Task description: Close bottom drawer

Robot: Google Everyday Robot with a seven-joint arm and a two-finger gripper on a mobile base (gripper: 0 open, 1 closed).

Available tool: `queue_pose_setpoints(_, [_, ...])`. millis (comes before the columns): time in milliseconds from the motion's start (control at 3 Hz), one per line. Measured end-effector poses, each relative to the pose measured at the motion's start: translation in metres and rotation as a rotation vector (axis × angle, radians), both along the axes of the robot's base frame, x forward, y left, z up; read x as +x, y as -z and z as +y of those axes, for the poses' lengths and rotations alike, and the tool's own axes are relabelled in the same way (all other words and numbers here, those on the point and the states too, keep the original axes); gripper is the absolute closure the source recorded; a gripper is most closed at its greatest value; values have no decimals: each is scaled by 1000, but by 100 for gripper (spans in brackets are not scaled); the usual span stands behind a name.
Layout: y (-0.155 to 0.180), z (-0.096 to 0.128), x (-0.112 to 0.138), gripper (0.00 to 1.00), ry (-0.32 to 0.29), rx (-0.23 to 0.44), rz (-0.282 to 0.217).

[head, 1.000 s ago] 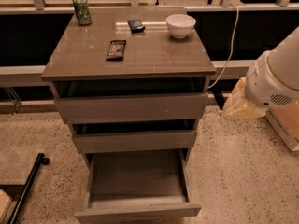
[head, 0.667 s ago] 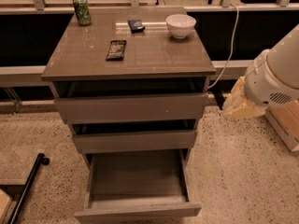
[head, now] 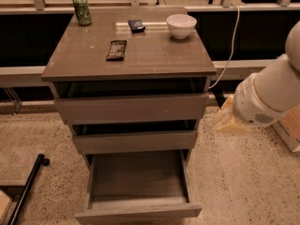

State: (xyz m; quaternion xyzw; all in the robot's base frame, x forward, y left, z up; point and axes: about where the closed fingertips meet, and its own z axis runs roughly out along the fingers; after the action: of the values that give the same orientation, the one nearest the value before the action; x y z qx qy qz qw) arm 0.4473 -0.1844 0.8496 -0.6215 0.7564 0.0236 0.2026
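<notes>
The grey-taupe cabinet (head: pixel 129 55) has three drawers. The bottom drawer (head: pixel 138 191) is pulled far out, and its shallow grey interior is empty. Its flat front (head: pixel 138 213) is at the lower edge of the view. The middle drawer (head: pixel 135 141) and top drawer (head: pixel 131 108) stand slightly out. My gripper (head: pixel 228 120), pale yellowish at the end of the white arm (head: pixel 267 95), hangs to the right of the cabinet just above the floor. It is apart from the cabinet and touches nothing.
On the cabinet top are a green can (head: pixel 82 10), a dark snack bar (head: pixel 116 49), a small dark object (head: pixel 136 25) and a white bowl (head: pixel 181 26). A white cable (head: pixel 232 46) hangs behind on the right. A black bar (head: pixel 26 189) lies on the speckled floor at left, and a box (head: pixel 288 130) stands at right.
My arm and gripper have moved slightly down and to the left, toward the cabinet's right side. The drawers have not moved.
</notes>
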Motion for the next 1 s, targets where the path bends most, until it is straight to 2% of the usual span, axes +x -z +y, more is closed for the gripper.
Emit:
queue_pose_setpoints(333, [57, 9, 4, 100, -7, 82, 13])
queue_pose_setpoints(667, [59, 11, 7, 100, -8, 86, 6])
queue_pose_setpoints(1000, [71, 18, 7, 100, -19, 103, 33])
